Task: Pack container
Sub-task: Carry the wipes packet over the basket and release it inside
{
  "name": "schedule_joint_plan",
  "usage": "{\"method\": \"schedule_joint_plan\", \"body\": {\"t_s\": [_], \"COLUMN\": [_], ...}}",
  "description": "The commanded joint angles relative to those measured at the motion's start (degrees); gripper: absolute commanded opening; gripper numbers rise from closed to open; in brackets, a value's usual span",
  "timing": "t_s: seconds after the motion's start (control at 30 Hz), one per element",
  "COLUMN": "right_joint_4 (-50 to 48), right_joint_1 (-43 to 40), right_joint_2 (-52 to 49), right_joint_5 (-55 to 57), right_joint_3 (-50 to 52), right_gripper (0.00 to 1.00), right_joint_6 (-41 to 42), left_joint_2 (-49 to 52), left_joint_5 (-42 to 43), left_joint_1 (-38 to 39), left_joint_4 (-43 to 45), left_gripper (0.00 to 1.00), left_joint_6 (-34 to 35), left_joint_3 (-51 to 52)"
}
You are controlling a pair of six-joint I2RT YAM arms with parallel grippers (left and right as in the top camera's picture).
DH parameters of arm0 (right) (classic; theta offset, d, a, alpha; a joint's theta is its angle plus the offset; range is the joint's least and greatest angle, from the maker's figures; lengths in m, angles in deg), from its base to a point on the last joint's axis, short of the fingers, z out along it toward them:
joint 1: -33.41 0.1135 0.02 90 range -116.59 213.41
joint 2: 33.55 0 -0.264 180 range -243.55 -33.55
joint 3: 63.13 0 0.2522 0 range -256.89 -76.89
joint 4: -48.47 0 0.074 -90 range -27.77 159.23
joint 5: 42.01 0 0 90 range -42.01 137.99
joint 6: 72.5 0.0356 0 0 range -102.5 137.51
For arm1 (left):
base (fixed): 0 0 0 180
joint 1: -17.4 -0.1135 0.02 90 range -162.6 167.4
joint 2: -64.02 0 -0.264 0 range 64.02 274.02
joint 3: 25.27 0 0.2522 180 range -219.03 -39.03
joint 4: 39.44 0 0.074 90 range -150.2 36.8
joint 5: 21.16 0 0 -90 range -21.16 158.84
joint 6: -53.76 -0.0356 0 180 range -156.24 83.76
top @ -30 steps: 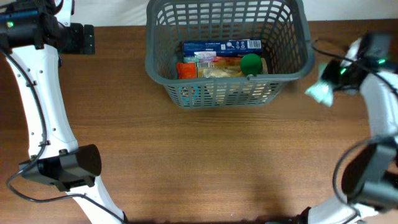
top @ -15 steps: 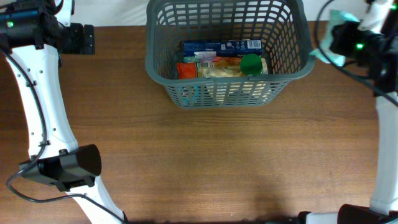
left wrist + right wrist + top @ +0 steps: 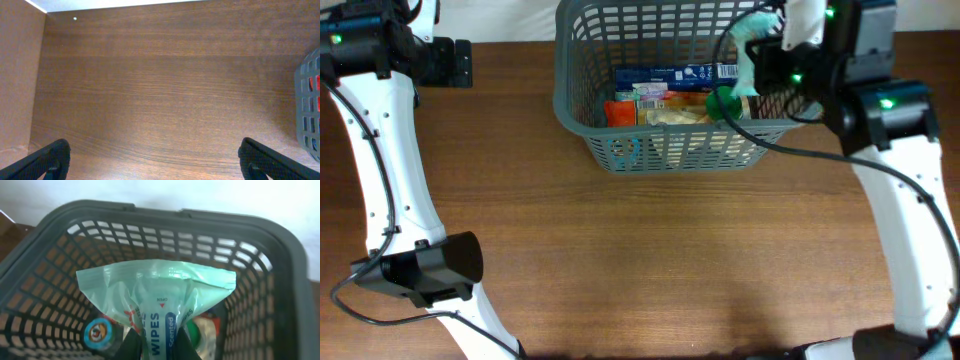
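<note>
The container is a dark grey slotted basket at the table's far middle; it fills the right wrist view. It holds a blue box, an orange packet, a pale packet and a green-capped item. My right gripper is shut on a mint-green pack of wipes and holds it over the basket's right part, above the rim. My left gripper is open and empty over bare table at the far left, away from the basket.
The basket's edge shows at the right of the left wrist view. A white wall edge lies behind the table. A round blue-rimmed item lies in the basket under the wipes.
My right arm has swung left from beside the basket's right side to over the basket, carrying the wipes pack. The left arm has not moved.
</note>
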Motion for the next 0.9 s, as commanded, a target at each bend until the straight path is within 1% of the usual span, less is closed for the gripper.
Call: {"method": "schedule_joint_plan", "body": {"t_s": [0.0, 0.27, 0.5, 0.53, 0.6, 0.63, 0.73, 0.87], "right_joint_4": [-4.3, -11.7, -10.2, -9.8, -9.0, -8.4, -6.4, -0.8], "right_joint_1": [1.5, 4.2, 7.2, 7.5, 7.7, 7.7, 7.6, 7.1], "right_joint_2": [-4.7, -13.5, -20.5, -21.2, -21.9, -21.9, -20.9, -17.6], "right_joint_5": [-0.9, -11.5, -12.3, -12.3, -12.3, -12.3, -12.3, -12.3], "right_joint_3": [-0.3, -0.3, -0.3, -0.3, -0.3, -0.3, -0.8, -3.6], "right_gripper": [0.04, 0.04, 0.04, 0.09, 0.56, 0.67, 0.77, 0.81], "right_joint_6": [-1.8, -1.8, -1.6, -1.6, -1.6, -0.8, 1.5, 1.6], "left_joint_2": [-0.4, -0.4, -0.4, -0.4, -0.4, -0.4, -0.4, -0.4], "left_joint_5": [-0.4, -0.4, -0.4, -0.4, -0.4, -0.4, -0.4, -0.4], "left_joint_1": [-0.1, -0.1, -0.1, -0.1, -0.1, -0.1, -0.1, -0.1], "left_joint_4": [0.0, 0.0, 0.0, 0.0, 0.0, 0.0, 0.0, -0.1], "left_gripper": [0.99, 0.99, 0.99, 0.99, 0.99, 0.99, 0.99, 0.99], "left_joint_6": [0.7, 0.7, 0.7, 0.7, 0.7, 0.7, 0.7, 0.7], "left_joint_3": [0.2, 0.2, 0.2, 0.2, 0.2, 0.2, 0.2, 0.2]}}
